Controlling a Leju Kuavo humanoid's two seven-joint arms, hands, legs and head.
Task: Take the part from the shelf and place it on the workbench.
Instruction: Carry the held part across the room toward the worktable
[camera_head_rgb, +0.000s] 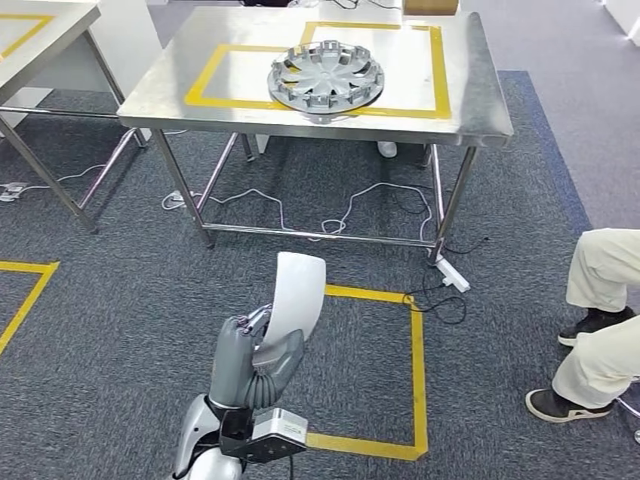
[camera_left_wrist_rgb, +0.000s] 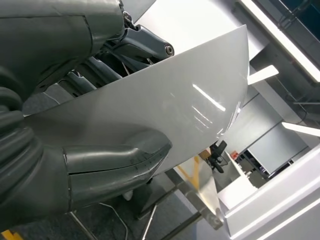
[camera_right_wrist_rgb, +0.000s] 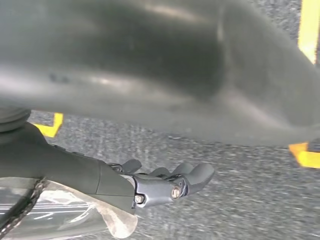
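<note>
My left hand (camera_head_rgb: 253, 360) holds a white curved panel part (camera_head_rgb: 298, 290) upright, low in the head view and a good step short of the steel workbench (camera_head_rgb: 483, 110). In the left wrist view the thick thumb (camera_left_wrist_rgb: 113, 165) presses on the glossy white part (camera_left_wrist_rgb: 177, 100), with the darker fingers behind it. A grey wheel cover (camera_head_rgb: 326, 75) lies on the workbench inside a yellow taped rectangle. My right hand (camera_right_wrist_rgb: 162, 182) hangs over grey carpet with its fingers stretched out and nothing in them.
A seated person's legs and shoes (camera_head_rgb: 600, 310) are at the right. Cables and a power strip (camera_head_rgb: 453, 275) lie under the workbench. A yellow taped square (camera_head_rgb: 415, 380) marks the carpet in front of me. Another steel table (camera_head_rgb: 45, 30) stands at the far left.
</note>
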